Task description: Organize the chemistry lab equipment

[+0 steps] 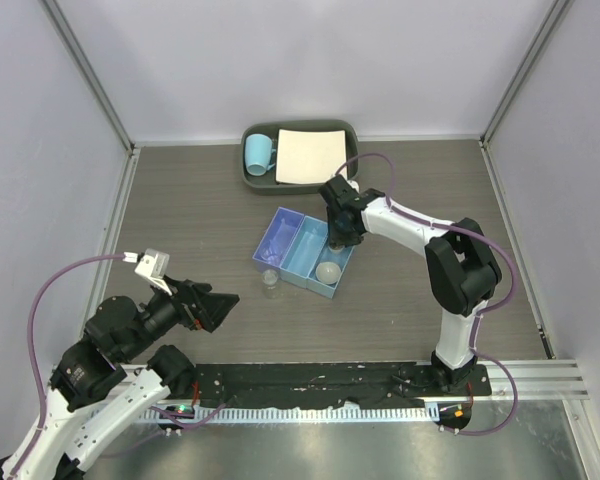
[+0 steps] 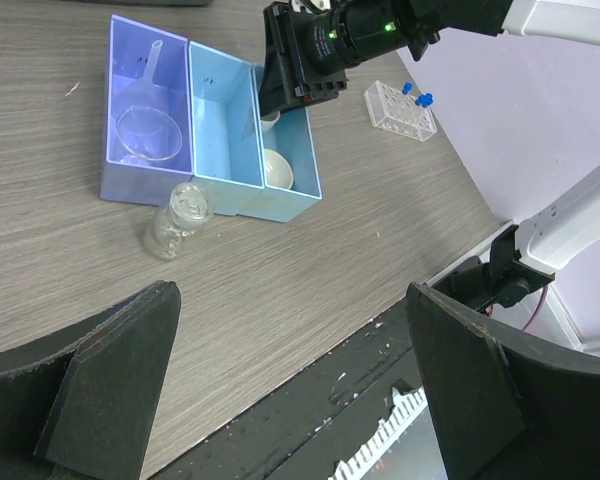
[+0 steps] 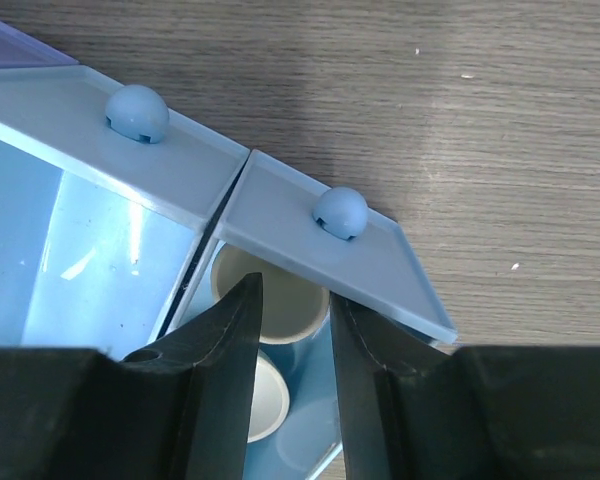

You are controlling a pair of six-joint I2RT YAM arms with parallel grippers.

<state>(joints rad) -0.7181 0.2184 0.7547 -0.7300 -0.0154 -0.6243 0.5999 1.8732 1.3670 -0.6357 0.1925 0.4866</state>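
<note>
Top view: the right gripper is seen down in the end compartment of the blue three-compartment box. One white dish is noted in that same compartment. The small clear bottle is found on the table, just beside the box. The left gripper is held wide open and empty, well apart.

Left wrist view: the tube rack with blue-capped tubes is noted beyond the box.

Right wrist view: the jaws are parted narrowly. A second dish is seen tilted against the compartment wall, its rim in the gap, not visibly clamped.

Step judged: a dish being set down. A straight lift clear is called for next, then the bottle
</note>
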